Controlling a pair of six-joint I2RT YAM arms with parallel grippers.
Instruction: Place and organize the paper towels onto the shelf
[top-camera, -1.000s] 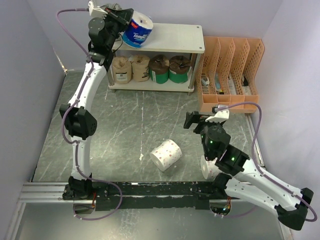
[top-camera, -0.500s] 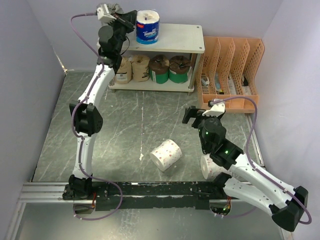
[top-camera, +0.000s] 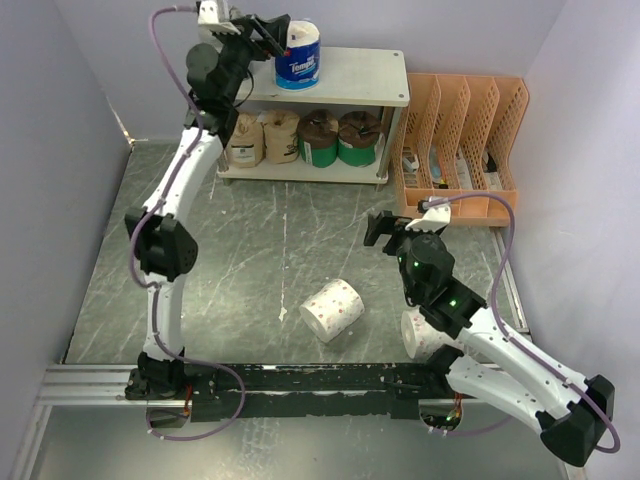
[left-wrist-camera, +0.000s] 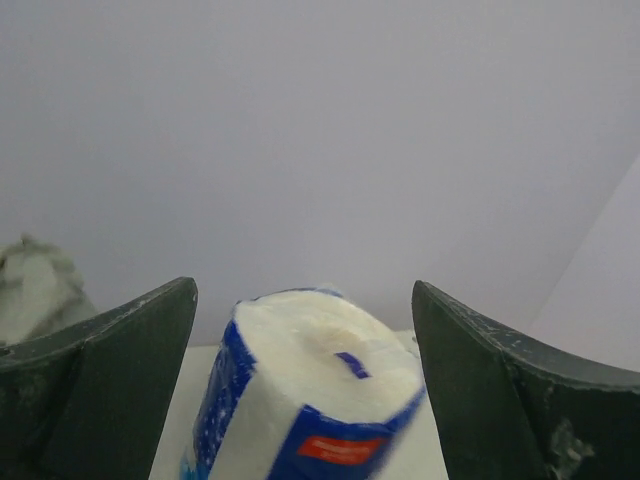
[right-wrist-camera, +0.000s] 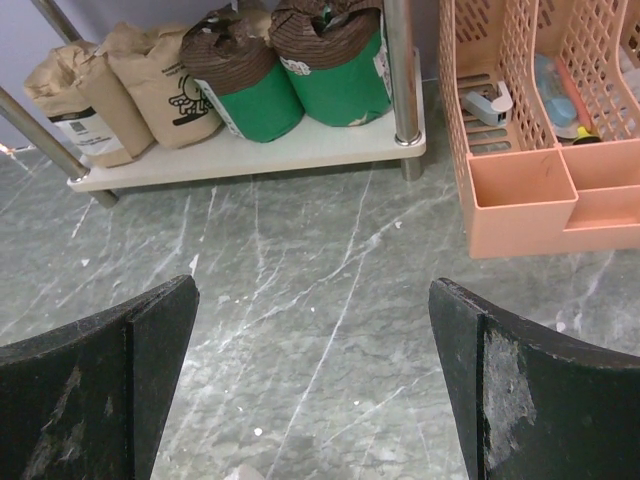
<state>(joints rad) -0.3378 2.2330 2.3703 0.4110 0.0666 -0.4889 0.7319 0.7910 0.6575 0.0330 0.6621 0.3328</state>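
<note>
The blue-and-white paper towel roll (top-camera: 300, 55) stands upright at the left end of the shelf's top board (top-camera: 360, 75). My left gripper (top-camera: 274, 36) is open just left of it. In the left wrist view the roll (left-wrist-camera: 310, 400) sits between the spread fingers of the left gripper (left-wrist-camera: 304, 290), with a gap on each side. Two tan kraft rolls (top-camera: 262, 137) and two brown-and-green rolls (top-camera: 338, 138) fill the lower tier. A white dotted roll (top-camera: 333, 310) lies on the floor. Another white roll (top-camera: 420, 335) is partly hidden under my right arm. My right gripper (top-camera: 385, 232) is open and holds nothing.
The orange perforated file organizer (top-camera: 460, 140) stands right of the shelf, and the right wrist view shows it (right-wrist-camera: 530, 150) beside the shelf's lower board (right-wrist-camera: 250, 155). Grey walls close in the left, back and right. A black rail (top-camera: 300, 380) runs along the near edge.
My left gripper has opened and let go of the blue-and-white roll, which was tilted and now stands upright on the top board. The right arm shifted slightly left.
</note>
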